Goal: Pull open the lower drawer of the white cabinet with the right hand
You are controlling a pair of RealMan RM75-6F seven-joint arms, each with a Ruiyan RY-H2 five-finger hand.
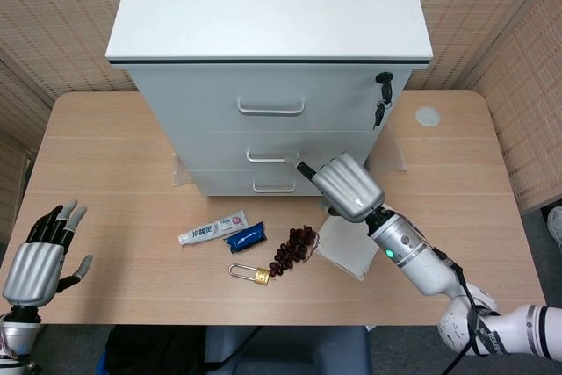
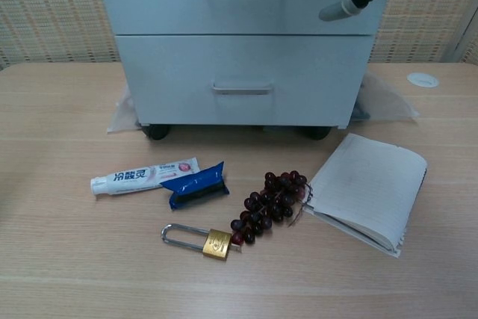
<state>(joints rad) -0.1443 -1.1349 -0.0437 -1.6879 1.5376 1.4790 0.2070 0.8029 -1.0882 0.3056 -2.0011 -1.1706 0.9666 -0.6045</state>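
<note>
The lower drawer (image 2: 244, 80) sits shut at the bottom of the white cabinet (image 1: 272, 19), just above the table (image 1: 114, 155); it looks like rigid painted board that should slide stiffly on runners, and the place to hook it is the slim bar handle (image 2: 241, 89) at its middle. The right hand (image 1: 347, 185) hangs in front of the drawer fronts holding nothing, a finger stretched toward them, while the left hand (image 1: 39, 261) rests open and empty, well apart. The toothpaste tube (image 2: 143, 175) carries Chinese characters, not clearly readable.
</note>
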